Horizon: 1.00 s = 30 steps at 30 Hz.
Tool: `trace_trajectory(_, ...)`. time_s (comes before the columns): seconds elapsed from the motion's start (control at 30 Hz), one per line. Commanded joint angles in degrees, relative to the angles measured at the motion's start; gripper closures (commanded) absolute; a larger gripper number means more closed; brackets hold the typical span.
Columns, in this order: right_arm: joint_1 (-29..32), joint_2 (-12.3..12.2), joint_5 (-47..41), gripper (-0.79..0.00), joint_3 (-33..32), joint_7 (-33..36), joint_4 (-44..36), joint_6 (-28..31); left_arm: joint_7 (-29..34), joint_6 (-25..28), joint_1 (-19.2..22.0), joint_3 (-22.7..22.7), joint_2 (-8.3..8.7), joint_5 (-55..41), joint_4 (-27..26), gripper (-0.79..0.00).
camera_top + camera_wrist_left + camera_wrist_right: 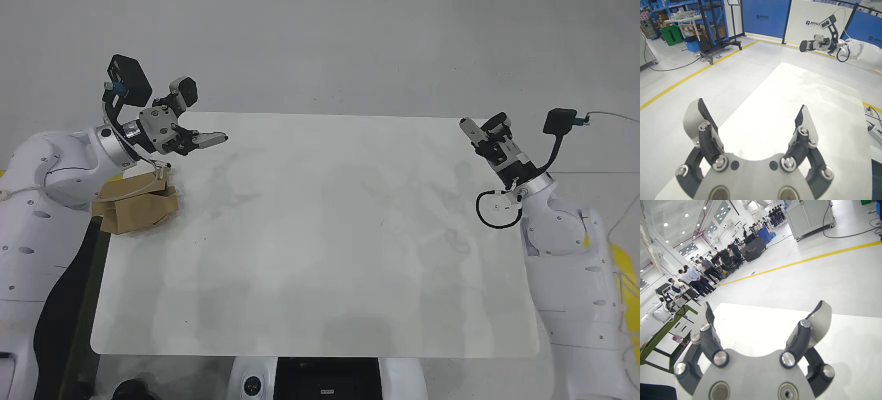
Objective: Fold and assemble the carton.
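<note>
Your left claw [751, 113] is hanging with its jaws wide apart, gripping nothing. Bare white tabletop [810, 117] is showing between the ribbed pads [705, 113]. It's hovering over the tabletop's far left corner, pointing across toward the right side.

Your right claw [764, 311] is likewise standing spread apart and carrying nothing. It's hanging over the far right corner, angling toward the far edge. The two claws are sitting well apart, one at each far corner.

The carton [135, 203] is lying at the tabletop's left edge, near the far corner, under your left arm and behind its claw. It's brown cardboard, looking partly folded rather than flat, with flaps sticking out at angles. Only a little of it is hanging past the left edge. You can't tell from above what's carrying that part. Neither claw's fingers are touching it.

Faint grey smudges are showing across the middle of the tabletop.

Further out, you're seeing pale floor with a yellow line [687, 75] running past the far side. Blue panels [764, 17] and green bins [671, 35] are standing beyond it. A dark green frame [664, 330] is standing beside the tabletop on the left side.
</note>
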<state>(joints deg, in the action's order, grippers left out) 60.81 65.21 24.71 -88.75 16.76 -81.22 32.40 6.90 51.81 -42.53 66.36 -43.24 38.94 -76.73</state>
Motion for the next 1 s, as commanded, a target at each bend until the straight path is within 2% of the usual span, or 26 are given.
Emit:
trace_trajectory(0.0,0.00,0.00,0.00,-0.785,0.00,0.00,0.00,0.00,0.00,0.00,0.00,0.00,0.00,0.00,0.00,-0.784)
trace_trajectory(0.17,0.00,0.00,0.00,-0.785,0.00,0.00,0.00,0.00,1.93,-2.97,-1.74,0.94,0.00,-4.47,0.72,-0.785)
trace_trajectory(0.27,0.00,0.00,0.00,-0.785,0.00,0.00,0.00,0.00,5.86,-3.92,-2.05,1.02,-0.13,-14.64,2.05,-0.785)
trace_trajectory(0.43,0.00,0.00,0.00,-0.785,0.00,0.00,0.00,0.00,17.18,-7.35,-1.64,0.82,-0.17,-34.56,3.24,-0.785)
trace_trajectory(0.6,0.00,0.00,0.00,-0.785,0.00,0.00,0.00,0.00,27.49,-11.78,-1.14,1.18,-0.11,-49.88,4.50,-0.785)
trace_trajectory(0.73,0.00,0.00,0.00,-0.785,0.00,0.00,0.00,0.00,32.78,-14.96,-0.65,1.60,-0.22,-57.41,5.39,-0.785)
trace_trajectory(0.97,0.00,0.00,0.00,-0.785,0.00,0.00,0.00,0.00,38.01,-20.50,-0.26,2.51,-0.62,-66.93,7.76,-0.785)
